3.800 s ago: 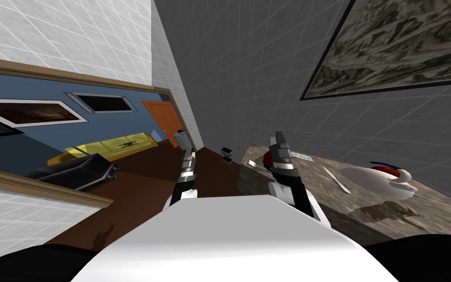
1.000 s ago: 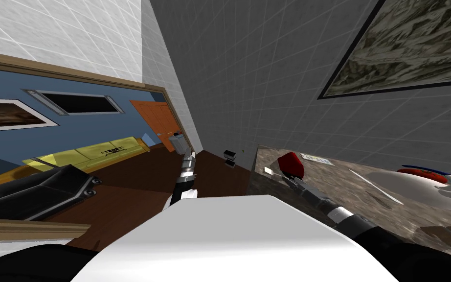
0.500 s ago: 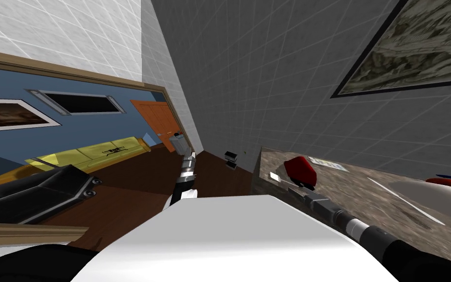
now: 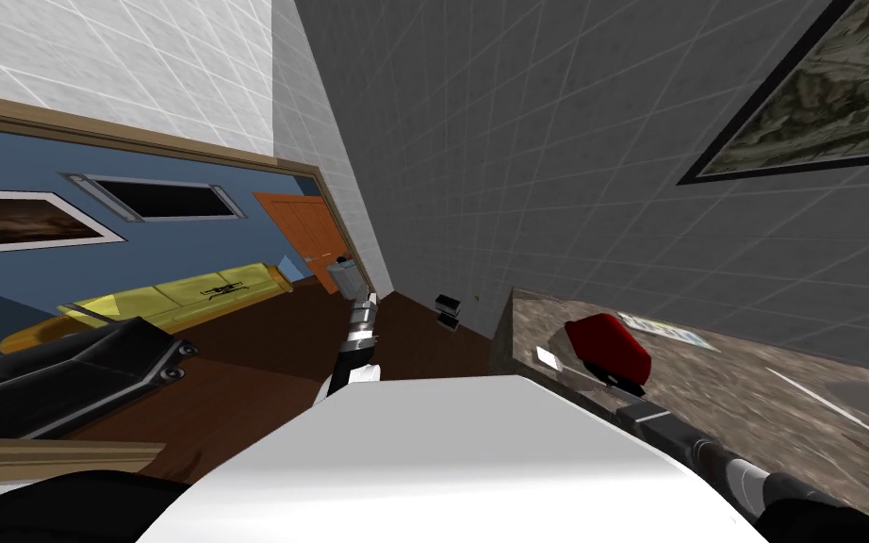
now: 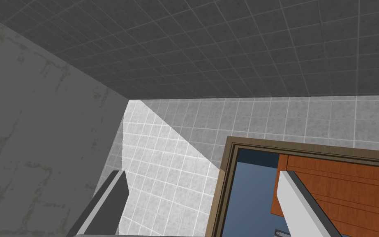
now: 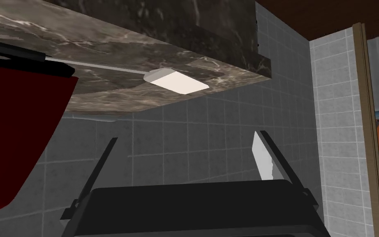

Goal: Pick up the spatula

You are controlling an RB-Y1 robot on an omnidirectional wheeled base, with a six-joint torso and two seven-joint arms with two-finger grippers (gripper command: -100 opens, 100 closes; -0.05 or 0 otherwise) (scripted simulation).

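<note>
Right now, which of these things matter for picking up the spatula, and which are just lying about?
For the job: spatula, white blade flat on the marble counter; right gripper, open, facing it.
Just lying about: red object beside the spatula's handle; leaflet by the wall; yellow sofa; left gripper, open, off the counter.

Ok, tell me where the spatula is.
In the head view, on my right: the spatula lies on the marbled counter near its end edge, beside the red object.
</note>
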